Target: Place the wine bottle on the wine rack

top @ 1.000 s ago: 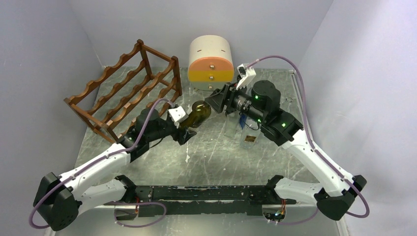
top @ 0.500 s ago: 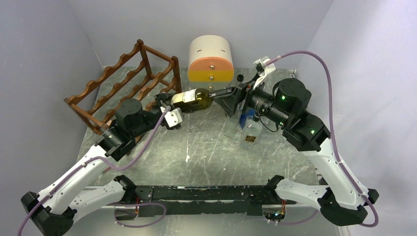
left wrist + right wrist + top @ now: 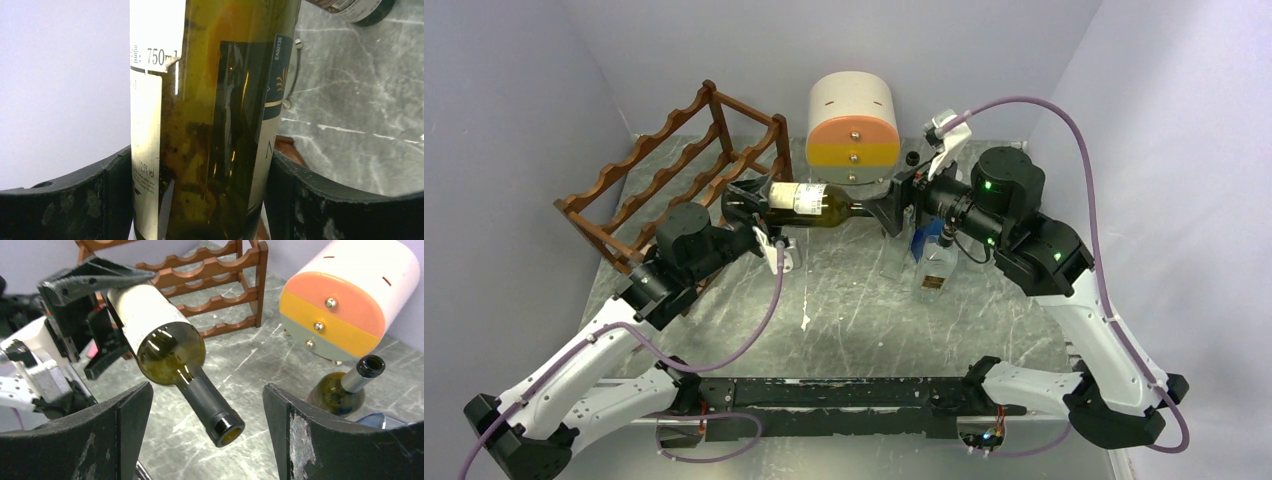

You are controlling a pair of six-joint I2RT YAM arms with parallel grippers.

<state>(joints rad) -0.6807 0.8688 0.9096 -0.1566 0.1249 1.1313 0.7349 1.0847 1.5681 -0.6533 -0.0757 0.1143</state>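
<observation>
A dark green wine bottle (image 3: 809, 200) with a white label is held level in the air, its neck pointing right. My left gripper (image 3: 759, 203) is shut on its lower body; in the left wrist view the bottle (image 3: 210, 125) fills the space between both fingers (image 3: 65, 200). My right gripper (image 3: 892, 205) is open around the neck; in the right wrist view the neck (image 3: 215, 410) hangs between the spread jaws without touching them. The reddish-brown wine rack (image 3: 674, 170) stands just left of and behind the bottle's base, and also shows in the right wrist view (image 3: 215, 270).
A cream-and-orange drawer box (image 3: 854, 125) stands at the back centre, close behind the bottle. Clear glass bottles (image 3: 934, 265) stand under the right arm. Another green bottle (image 3: 345, 385) stands by the drawer box. Grey walls close in the marble table (image 3: 844, 310).
The bottle, tipped and low a second ago, now lies level and has shifted left toward the rack in my left gripper. My right gripper has moved right and up at the neck end.
</observation>
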